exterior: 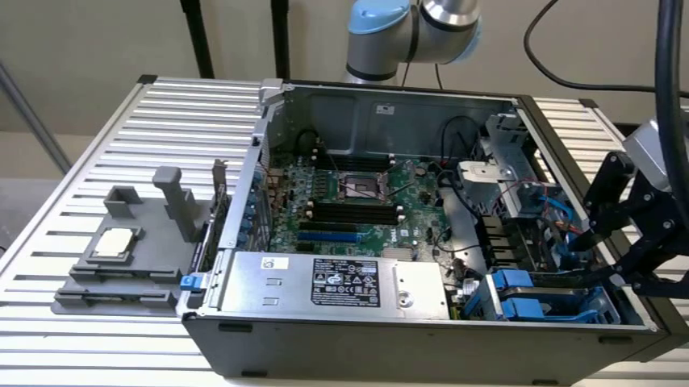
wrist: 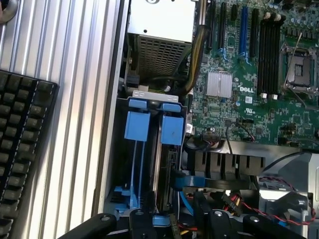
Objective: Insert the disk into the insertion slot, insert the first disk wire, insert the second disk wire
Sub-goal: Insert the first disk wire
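The disk [wrist: 162,169] stands edge-on in its blue carrier [wrist: 172,130] inside the insertion slot of the dark drive cage [wrist: 115,164]. A second blue carrier [wrist: 137,124] sits beside it. In the exterior view the cage with both blue carriers [exterior: 528,297] is at the case's near right corner. A blue wire [wrist: 181,185] lies against the disk's end, and red, yellow and black wires [wrist: 234,201] lie close by; I cannot tell if any is plugged in. My gripper [exterior: 622,251] hangs open just right of the cage, nothing between its fingers [wrist: 97,222].
The open computer case [exterior: 431,343] lies on a slatted metal table [exterior: 161,121]. A silver power-supply box [exterior: 334,282] adjoins the cage, behind it the motherboard [exterior: 356,201]. A grey fixture [exterior: 129,258] stands on the exterior view's left. A black keyboard [wrist: 20,149] lies beside the case.
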